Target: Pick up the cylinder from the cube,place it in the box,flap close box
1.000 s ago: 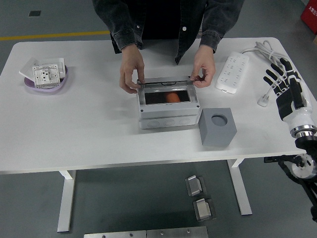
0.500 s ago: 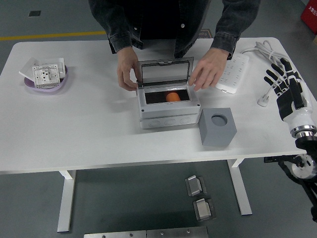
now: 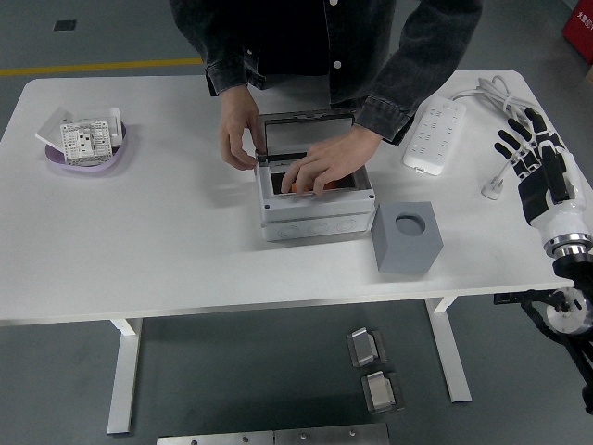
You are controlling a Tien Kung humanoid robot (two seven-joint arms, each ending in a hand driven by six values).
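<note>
The robot's right hand [image 3: 530, 153] rests at the white table's [image 3: 167, 241] right edge, black fingers spread wide, holding nothing. Well to its left stands the light grey plastic box [image 3: 315, 218], its flap [image 3: 306, 134] raised upright. A person's hand [image 3: 320, 167] reaches down into the box, partly covering the orange cylinder; the person's other hand [image 3: 236, 130] steadies the flap's left corner. Between box and robot hand, nearer the box, sits the dark grey cube [image 3: 406, 237] with its round socket empty. A white power strip [image 3: 434, 134] lies just left of the robot hand.
</note>
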